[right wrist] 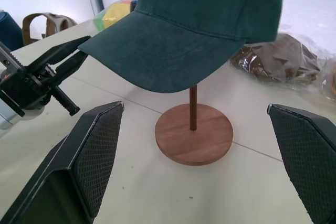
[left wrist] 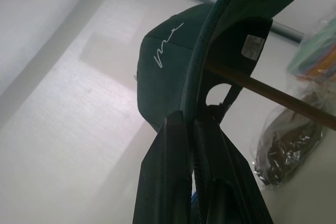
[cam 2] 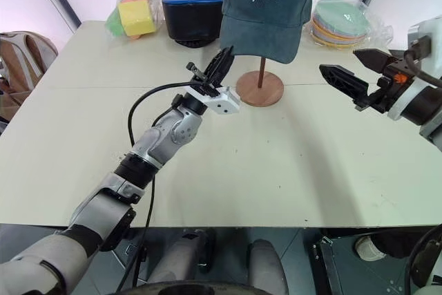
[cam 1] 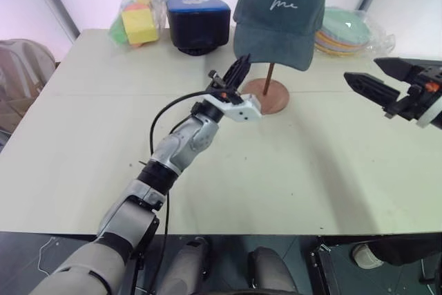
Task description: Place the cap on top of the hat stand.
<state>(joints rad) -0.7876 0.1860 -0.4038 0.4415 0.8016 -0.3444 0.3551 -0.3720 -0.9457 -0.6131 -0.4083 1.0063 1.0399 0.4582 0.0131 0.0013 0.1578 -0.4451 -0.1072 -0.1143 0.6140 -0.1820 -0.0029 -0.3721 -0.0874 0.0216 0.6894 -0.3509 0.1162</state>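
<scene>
Just beyond the tips of the left gripper (cam 1: pixel 241 64) we see the cap (cam 1: pixel 280 12), which is held over the hat stand (cam 1: pixel 266 93) with its brim turned toward this gripper. From the left wrist view, the two black fingers (left wrist: pixel 163 182) are pressed together on the edge of the brim, so this pincer is clamped on the cap. The disc on top of the stand is hidden under the cap; we can see only the thin post and the round base, and the base is partly covered by the white wrist block of the left arm in the left eye view. Farther to the right side of the cap, well apart from it, the right gripper (cam 2: pixel 349 68) hangs above the table (cam 1: pixel 290 184) with its fingers wide apart and nothing between them; its arm is cut off at the edge of the head views. Behind the left gripper, at the far side of the table, stands a dark blue box (cam 1: pixel 198 20), and beside it a clear bag with yellow and green blocks (cam 1: pixel 140 22). Behind the cap, toward the right gripper's side, lies a stack of coloured plates (cam 2: pixel 340 24) in plastic, partly hidden by the cap. Near it the right wrist view shows a brown thing in a clear bag (right wrist: pixel 278 59); we cannot tell what it is.
</scene>
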